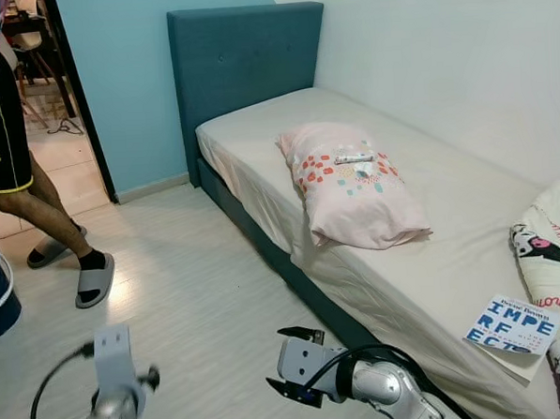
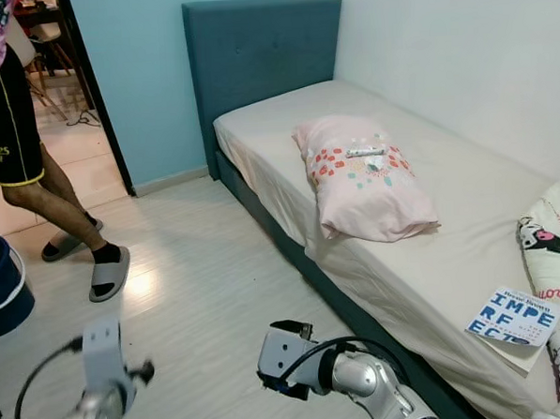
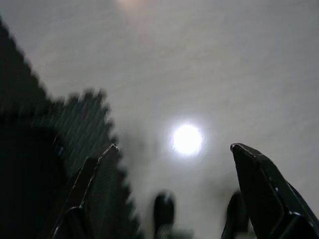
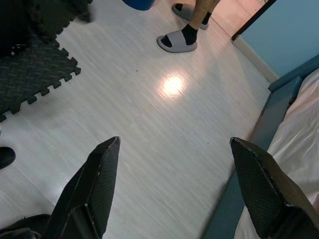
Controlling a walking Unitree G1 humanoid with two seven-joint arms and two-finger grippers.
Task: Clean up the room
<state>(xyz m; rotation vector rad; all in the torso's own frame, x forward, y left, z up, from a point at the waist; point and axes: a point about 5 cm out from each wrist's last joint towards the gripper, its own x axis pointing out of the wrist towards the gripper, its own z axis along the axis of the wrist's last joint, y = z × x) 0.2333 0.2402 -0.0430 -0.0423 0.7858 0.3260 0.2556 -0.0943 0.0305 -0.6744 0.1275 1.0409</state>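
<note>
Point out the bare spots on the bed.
Free: the mattress between headboard and pillow, and the stretch between pillow and book. Crowded: the foot end, with book and cartoon blanket.

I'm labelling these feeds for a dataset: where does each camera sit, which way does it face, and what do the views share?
Left eye view: on the head, looking forward and down at the bed, pillow and a person's legs; both arms show, with the right gripper.
Right eye view: same head camera, same scene, slightly offset.
Left wrist view: along the open left gripper at blurred pale floor and a dark mat.
Right wrist view: along the open right gripper at floor, foam mat, grey slippers and bed edge.
Shared: floor glare, slippers.
</note>
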